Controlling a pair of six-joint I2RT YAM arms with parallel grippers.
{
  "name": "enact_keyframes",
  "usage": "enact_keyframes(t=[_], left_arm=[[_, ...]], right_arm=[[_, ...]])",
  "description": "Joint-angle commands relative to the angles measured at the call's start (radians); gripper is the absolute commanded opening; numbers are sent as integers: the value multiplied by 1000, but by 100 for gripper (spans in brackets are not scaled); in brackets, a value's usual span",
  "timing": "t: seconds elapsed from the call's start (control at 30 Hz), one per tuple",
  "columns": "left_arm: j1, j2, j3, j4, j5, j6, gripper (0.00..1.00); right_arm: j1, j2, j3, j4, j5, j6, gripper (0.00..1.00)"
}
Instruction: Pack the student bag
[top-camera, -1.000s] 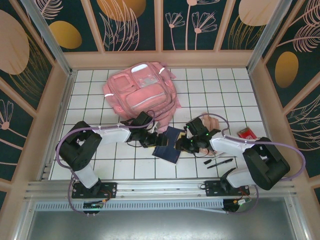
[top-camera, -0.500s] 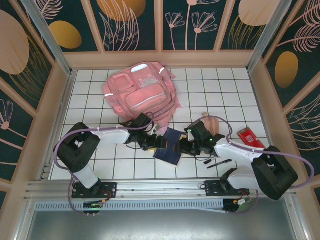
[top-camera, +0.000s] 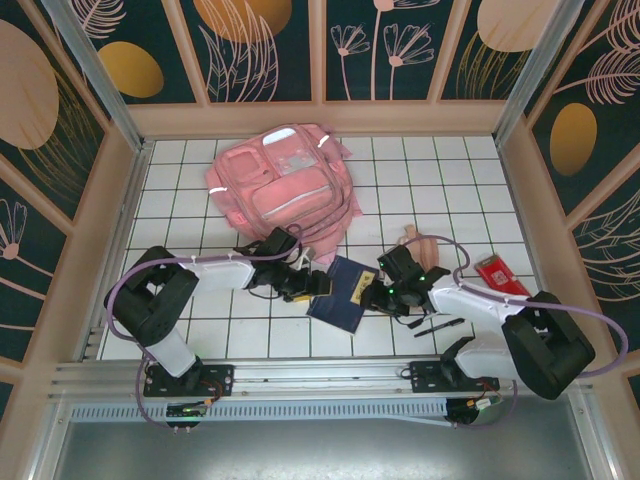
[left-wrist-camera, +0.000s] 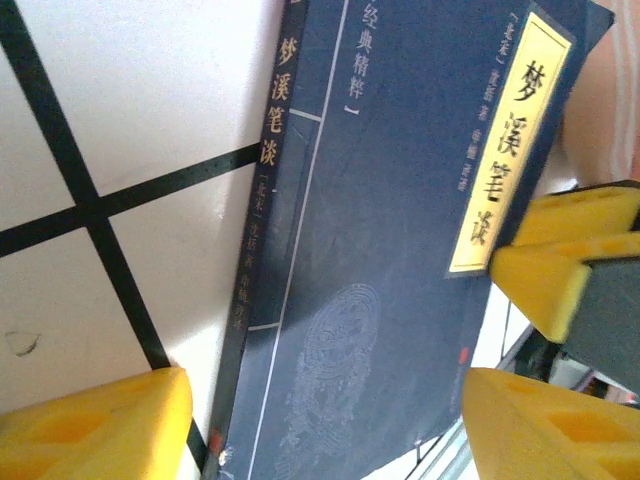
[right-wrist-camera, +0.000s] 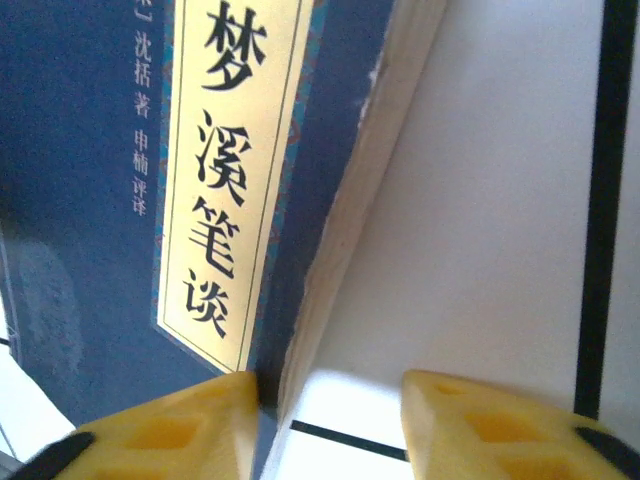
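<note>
The student bag (top-camera: 280, 185), a large pink backpack, lies flat at the back left of the tiled table. In front of it lies a dark blue book (top-camera: 341, 291) with a yellow title label. My left gripper (top-camera: 308, 287) is at the book's left edge. In the left wrist view it (left-wrist-camera: 315, 430) is open, its yellow fingers (left-wrist-camera: 90, 430) straddling the book (left-wrist-camera: 400, 250) without pressing it. My right gripper (top-camera: 370, 297) is at the book's right edge. In the right wrist view it (right-wrist-camera: 330, 420) is open, one finger (right-wrist-camera: 170, 430) against the cover by the page edge (right-wrist-camera: 350, 210), the other over bare tile.
A peach-pink pouch (top-camera: 428, 247) lies just behind the right arm. A red flat item (top-camera: 494, 275) sits to its right, and two dark pens (top-camera: 436, 325) lie near the front edge. Wooden walls ring the table; open tiles lie right of the bag.
My right gripper has shifted slightly right at the book's right edge, its jaws opening and partly narrowing. The left gripper has barely shifted.
</note>
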Motion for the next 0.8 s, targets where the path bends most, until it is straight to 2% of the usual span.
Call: enact_keyframes(t=[0.0, 0.1, 0.23, 0.33, 0.4, 0.57, 0.7, 0.77], left_arm=[[-5, 33, -20, 42, 88, -19, 72], [-5, 12, -43, 60, 109, -21, 72], [-3, -22, -75, 88, 165, -18, 68], [6, -76, -105, 137, 215, -26, 62], [16, -119, -117, 154, 250, -19, 54], [27, -176, -118, 163, 273, 1, 43], [35, -173, -106, 128, 208, -9, 19], [39, -192, -92, 101, 188, -4, 10]], right_arm=[[19, 75, -17, 202, -98, -48, 33], [26, 96, -15, 251, -147, -113, 24], [11, 106, -19, 279, -160, -180, 16], [0, 142, -24, 302, -188, -207, 15], [0, 168, -23, 318, -205, -230, 15], [3, 211, -23, 392, -271, -239, 14], [2, 192, -30, 431, -297, -241, 15], [3, 165, -35, 442, -310, -246, 17]])
